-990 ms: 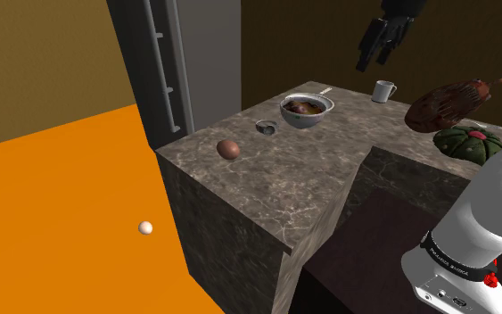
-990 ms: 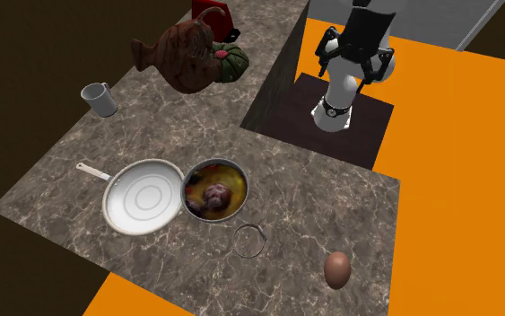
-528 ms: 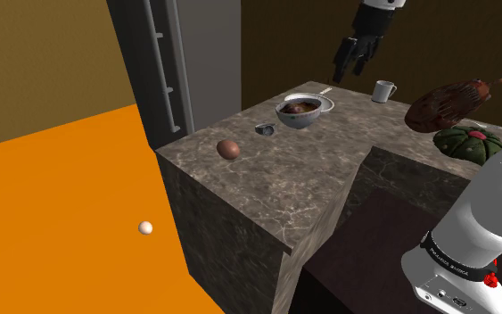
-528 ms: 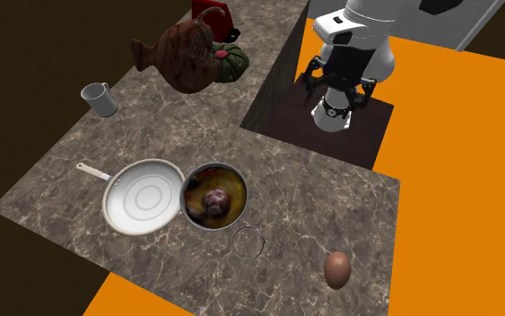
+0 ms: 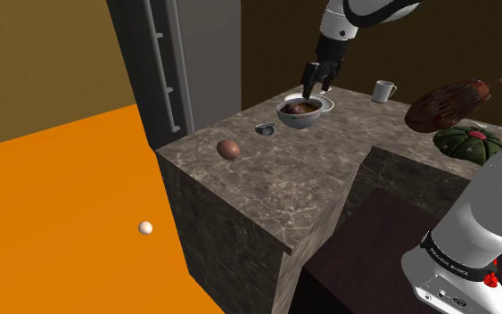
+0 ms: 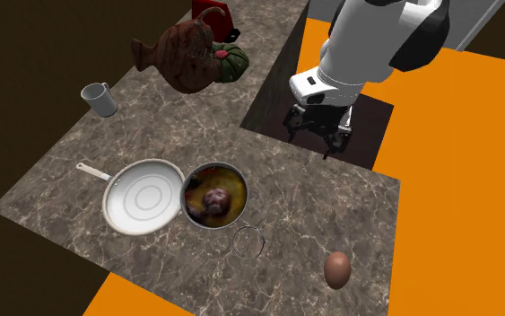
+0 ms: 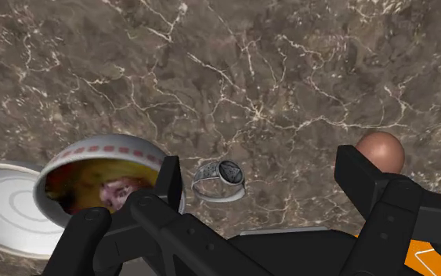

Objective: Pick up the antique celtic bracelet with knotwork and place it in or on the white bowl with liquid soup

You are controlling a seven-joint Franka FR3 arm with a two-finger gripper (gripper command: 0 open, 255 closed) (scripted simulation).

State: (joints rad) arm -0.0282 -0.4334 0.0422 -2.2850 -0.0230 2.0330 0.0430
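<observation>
The bracelet (image 6: 249,241) lies well in from the counter (image 6: 331,206) edge by the orange floor (image 6: 439,224), bare marble around it, between bowl (image 6: 213,196) and egg (image 6: 337,268). The gripper (image 7: 262,168) hangs above, fingers (image 7: 363,180) spread wide (holding nothing). The bowl holds yellowish soup with a purple lump, beside a white pan (image 6: 143,199)

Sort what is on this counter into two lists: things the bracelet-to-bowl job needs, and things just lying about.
Job: bracelet, soup bowl, gripper.
Lying about: brown egg, white pan, mug, brown fish figure.
</observation>
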